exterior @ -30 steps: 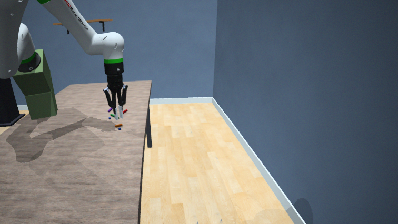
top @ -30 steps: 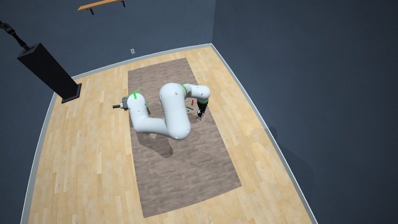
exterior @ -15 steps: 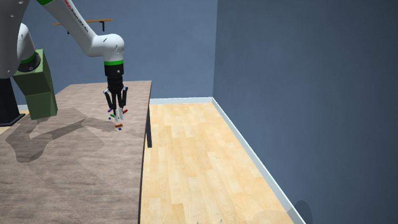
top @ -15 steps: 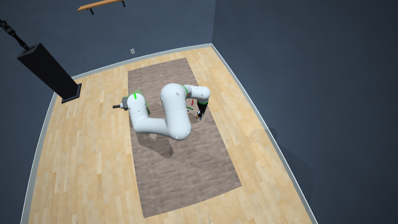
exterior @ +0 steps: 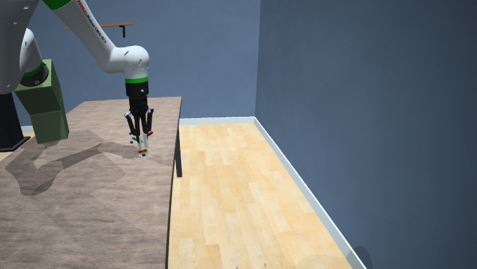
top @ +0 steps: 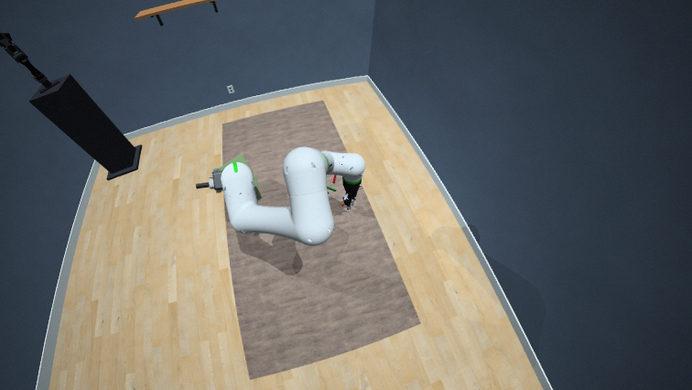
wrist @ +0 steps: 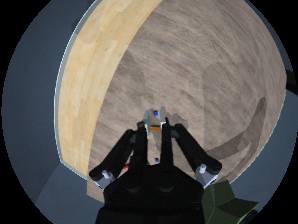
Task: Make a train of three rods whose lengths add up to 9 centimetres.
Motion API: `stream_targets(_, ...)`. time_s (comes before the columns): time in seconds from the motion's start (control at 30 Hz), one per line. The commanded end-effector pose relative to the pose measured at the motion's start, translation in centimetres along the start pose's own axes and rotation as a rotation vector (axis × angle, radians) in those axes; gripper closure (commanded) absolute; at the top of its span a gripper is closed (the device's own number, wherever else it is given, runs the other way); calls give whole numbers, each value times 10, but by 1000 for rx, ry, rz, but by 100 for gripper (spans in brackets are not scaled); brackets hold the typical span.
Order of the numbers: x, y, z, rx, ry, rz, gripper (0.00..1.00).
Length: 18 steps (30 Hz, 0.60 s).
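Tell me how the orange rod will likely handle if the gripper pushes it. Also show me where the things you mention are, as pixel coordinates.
The orange rod (exterior: 142, 150) (wrist: 155, 128) looks straight and unbending, so it would probably shift as one stiff piece. Its sides appear rounded, so a sideways push might roll it. It is slim and short, so probably light and easily nudged.

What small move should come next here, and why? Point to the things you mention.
Probably ease the end effector (top: 347, 206) (exterior: 142, 148) (wrist: 155, 114) down around the front blue rod (exterior: 143, 155) (wrist: 155, 113): in the wrist view it shows between the narrowly parted fingertips, nothing is gripped, and the orange rod (top: 343, 203) (exterior: 142, 150) (wrist: 155, 128) lies close by, so go gently.
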State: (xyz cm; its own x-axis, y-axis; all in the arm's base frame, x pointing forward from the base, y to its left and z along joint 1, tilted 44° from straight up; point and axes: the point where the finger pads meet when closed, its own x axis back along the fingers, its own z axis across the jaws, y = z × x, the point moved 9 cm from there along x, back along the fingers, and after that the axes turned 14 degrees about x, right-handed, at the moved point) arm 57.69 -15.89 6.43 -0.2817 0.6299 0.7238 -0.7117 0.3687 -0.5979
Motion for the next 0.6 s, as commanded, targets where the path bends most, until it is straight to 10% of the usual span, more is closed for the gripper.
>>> stream_targets(0.0, -4, 0, 0, 0, 0, 0, 85)
stream_targets(0.57, -21, 0, 0, 0, 0, 0, 85)
